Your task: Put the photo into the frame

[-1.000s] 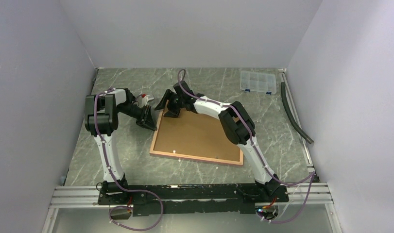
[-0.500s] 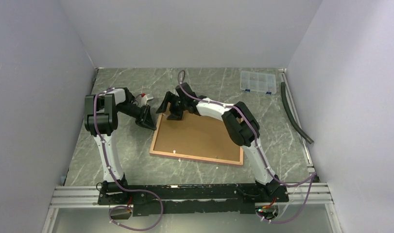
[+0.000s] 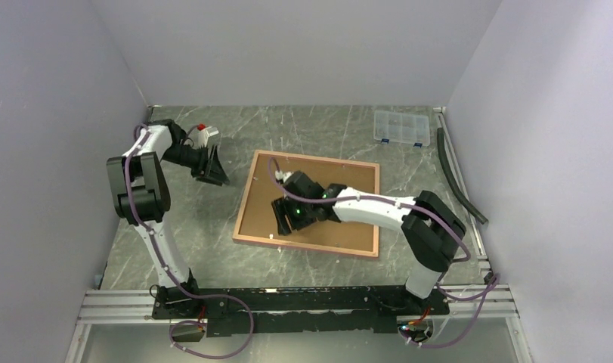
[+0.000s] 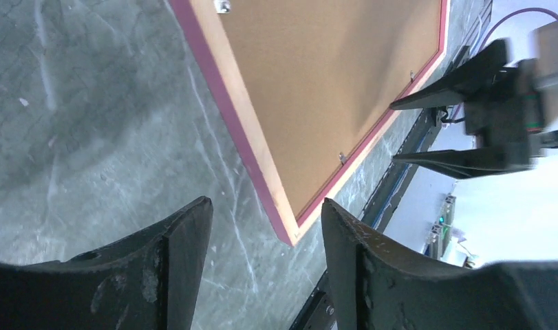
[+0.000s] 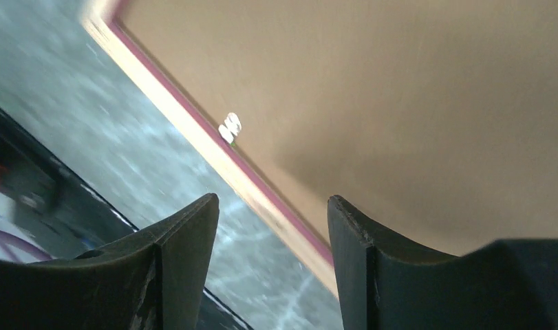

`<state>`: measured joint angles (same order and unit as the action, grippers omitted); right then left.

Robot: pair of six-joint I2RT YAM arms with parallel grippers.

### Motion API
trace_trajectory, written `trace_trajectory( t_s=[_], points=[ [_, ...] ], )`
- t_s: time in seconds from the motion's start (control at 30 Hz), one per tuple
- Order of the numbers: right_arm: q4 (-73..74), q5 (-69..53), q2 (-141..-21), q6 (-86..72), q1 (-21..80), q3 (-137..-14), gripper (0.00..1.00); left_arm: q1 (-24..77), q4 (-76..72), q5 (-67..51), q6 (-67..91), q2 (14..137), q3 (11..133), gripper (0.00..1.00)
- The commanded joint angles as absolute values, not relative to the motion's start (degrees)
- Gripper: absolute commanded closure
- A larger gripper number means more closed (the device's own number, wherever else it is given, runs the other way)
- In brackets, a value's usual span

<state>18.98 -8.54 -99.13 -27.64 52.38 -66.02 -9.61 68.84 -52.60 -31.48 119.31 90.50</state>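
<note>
Frame (image 3: 245,200): lies reverse-up at the centre of the counter (image 3: 174,249) with the brown backing board (image 3: 341,181) seated inside; the photo is not visible, so whether it sits beneath the board cannot be told. Right gripper (image 3: 283,219): jaws apart, empty, shifted within 1 second from the frame's far-left corner to its near-left edge, above a small metal tab (image 5: 229,128). Left gripper (image 3: 211,168): jaws apart, empty, withdrawn toward the counter's far-left corner, which suggests tab fastening comes next.
</note>
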Motion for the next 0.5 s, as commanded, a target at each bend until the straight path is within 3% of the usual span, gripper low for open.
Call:
trace_trajectory(
  t_s=[0.0,0.07,0.1,0.13,0.3,0.33,0.47],
  points=[
    [21.57,0.96,-95.27,-21.46,56.46,-60.09,0.38,-10.25,73.06,-51.73,-33.95,111.03,91.17,0.34],
    [21.39,3.76,-94.95,-20.84,58.42,-59.24,0.40,-10.43,74.03,-51.29,-34.21,108.55,90.43,0.33],
    [21.41,5.02,-94.97,-20.50,59.32,-59.08,0.40,-10.53,74.15,-50.97,-34.24,107.35,89.85,0.21],
    [21.62,6.93,-95.19,-20.27,60.18,-59.13,0.41,-10.62,74.11,-50.66,-34.12,105.97,89.30,0.18],
    [23.07,12.58,-97.30,-18.60,64.16,-60.52,0.43,-10.90,72.79,-49.24,-33.05,99.72,86.23,0.15],
    [23.60,13.85,-97.64,-18.57,64.82,-60.85,0.43,-10.99,72.48,-49.14,-33.08,98.52,85.67,0.08],
    [23.23,15.73,-98.13,-17.77,66.87,-60.64,0.48,-10.99,71.68,-48.30,-32.99,95.00,84.16,0.06]
  ],
)
